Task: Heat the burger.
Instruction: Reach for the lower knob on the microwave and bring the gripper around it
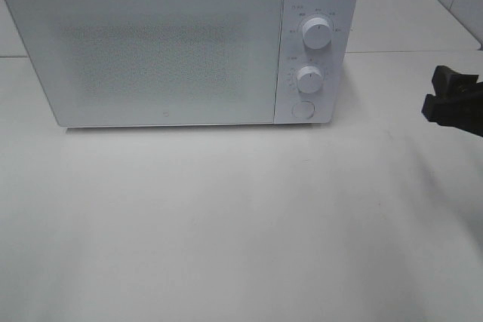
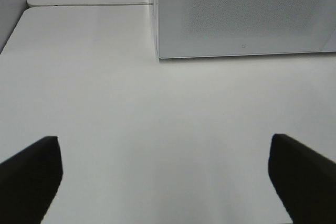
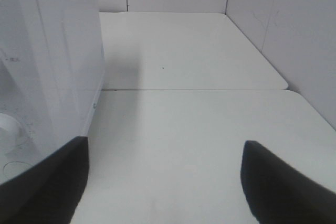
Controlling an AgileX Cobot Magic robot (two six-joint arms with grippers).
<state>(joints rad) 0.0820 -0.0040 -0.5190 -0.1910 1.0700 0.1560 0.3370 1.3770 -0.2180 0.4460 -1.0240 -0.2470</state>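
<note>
The burger is out of view in every frame. A white microwave (image 1: 166, 50) stands at the back of the white table with its door shut, and the frosted door shows nothing inside. My right gripper (image 1: 441, 92) hangs at the table's right edge, to the right of the microwave's control panel, open and empty. In the right wrist view the gripper (image 3: 167, 145) has its dark fingers wide apart, with the microwave's side (image 3: 52, 51) close by. My left gripper (image 2: 164, 145) is open over bare table, in front of the microwave's left corner (image 2: 241, 14), and holds nothing.
On the microwave's panel sit two round knobs (image 1: 316, 34) (image 1: 309, 78) and a round button (image 1: 303, 109). The white table (image 1: 241, 216) spreads in front of the microwave. White walls (image 3: 294, 35) stand behind and to the right.
</note>
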